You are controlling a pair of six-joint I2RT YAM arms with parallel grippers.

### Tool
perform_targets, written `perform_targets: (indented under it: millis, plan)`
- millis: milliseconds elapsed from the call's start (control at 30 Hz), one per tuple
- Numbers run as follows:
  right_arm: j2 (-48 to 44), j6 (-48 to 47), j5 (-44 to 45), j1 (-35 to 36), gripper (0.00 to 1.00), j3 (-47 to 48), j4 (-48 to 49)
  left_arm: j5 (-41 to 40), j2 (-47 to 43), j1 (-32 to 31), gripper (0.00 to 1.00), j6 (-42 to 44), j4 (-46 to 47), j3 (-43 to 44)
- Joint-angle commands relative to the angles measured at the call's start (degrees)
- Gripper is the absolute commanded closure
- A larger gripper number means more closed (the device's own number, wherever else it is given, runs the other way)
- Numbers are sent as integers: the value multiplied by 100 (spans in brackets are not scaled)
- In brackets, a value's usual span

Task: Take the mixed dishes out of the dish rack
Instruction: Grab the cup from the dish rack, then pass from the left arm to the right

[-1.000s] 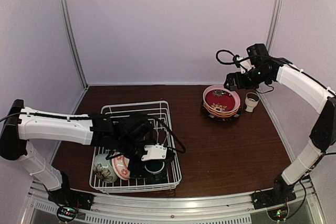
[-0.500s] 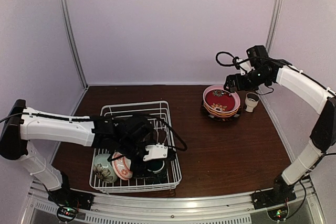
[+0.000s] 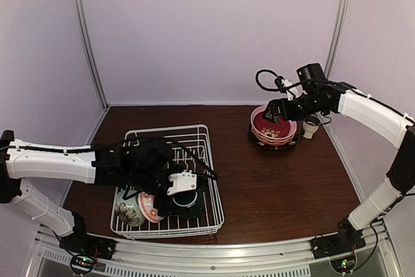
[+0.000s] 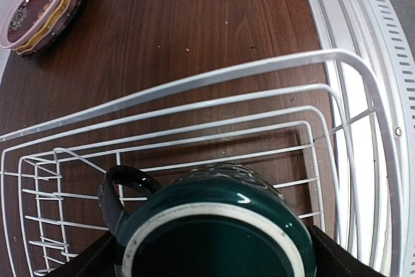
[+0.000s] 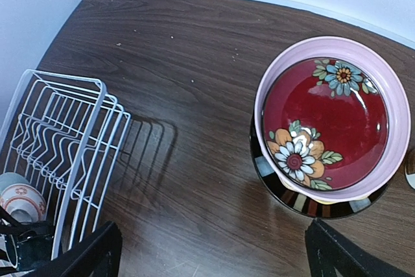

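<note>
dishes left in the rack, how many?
3: green floral bowl in the near-left corner of the rack, pink-white bowl beside it, teal mug to their right in the left gripper. The left arm covers part of the rack, so more may be hidden.

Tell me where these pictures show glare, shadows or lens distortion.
Left wrist view: the mug has bright glare streaks on its glazed rim, and the rack wires bow from lens distortion. Right wrist view: sharp and evenly lit, and the rack throws a striped shadow on the table.
</note>
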Motion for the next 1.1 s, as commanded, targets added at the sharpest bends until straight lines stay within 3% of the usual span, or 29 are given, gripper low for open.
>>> perform_targets:
  millis: [0,433,633,833,1067]
  plan:
    - [-384,360,-675,28,1,-171,570,-229,-621,72,40,33,896,6]
    - [-1141,2164,-2902,646,9,-1431,3069,-446,-1913,287,38,-378,2687,-223]
    - [-1185,3261,-3313,1250,9,-1931,4707,-571,-2096,298,37,-509,3164,-36]
    - [-958,3644,-3475,1820,11,-1942,5298,-571,-2249,303,37,-612,3646,-81]
    - [-645,4698,-3760,2240,15,-2137,6749,-571,-2354,294,39,-654,4098,-223]
